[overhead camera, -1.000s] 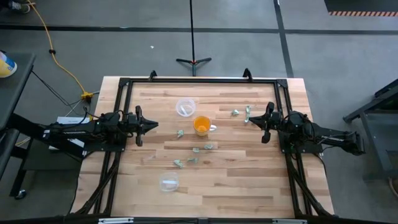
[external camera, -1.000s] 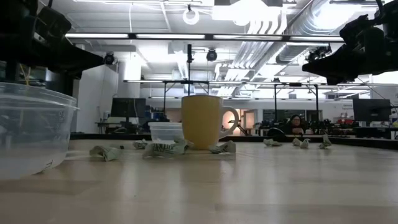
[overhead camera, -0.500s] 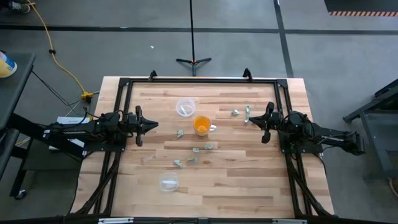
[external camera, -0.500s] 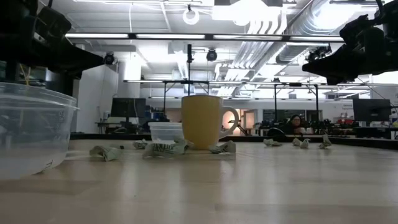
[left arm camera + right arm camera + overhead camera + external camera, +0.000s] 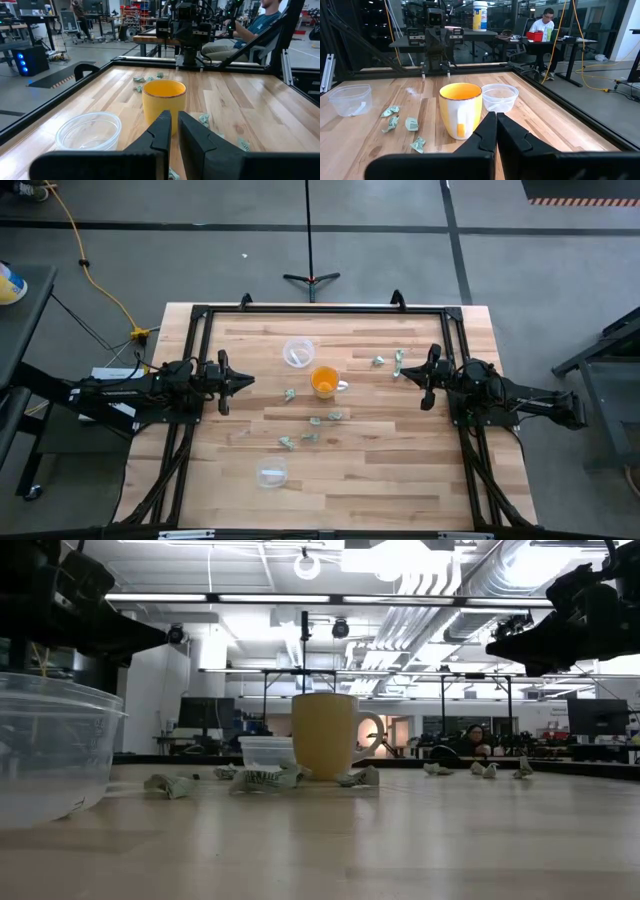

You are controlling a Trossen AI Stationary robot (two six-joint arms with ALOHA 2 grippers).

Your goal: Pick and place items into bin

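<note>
Items: several tiny pale green-grey crumpled pieces [image 5: 334, 417] are lying scattered on the worktop [image 5: 380, 470]; one group is sitting just in front of and beside the orange cup [image 5: 323, 382], another small cluster [image 5: 388, 360] is lying near the right end effector.
Item contact: no piece is being held; all are resting on the wood, apart from both arms.
Orange cup: it is standing upright near the middle of the worktop, its white handle pointing toward the right arm.
Upper clear bin: a clear round tub [image 5: 297, 352] is sitting just beside the cup, on the far side of it.
Lower clear bin: a second clear tub [image 5: 271, 472] is sitting nearer the front edge, well apart from the cup.
Left end effector [image 5: 247, 381]: it is hovering at the left side of the worktop, facing the cup, fingers pressed nearly together with only a thin slit showing, pinching nothing.
Right end effector [image 5: 400, 372]: it is hovering at the right side, facing the cup, fingers pressed together, gripping nothing.
Background: a seated person [image 5: 543, 26] is showing beyond the worktop.
</note>
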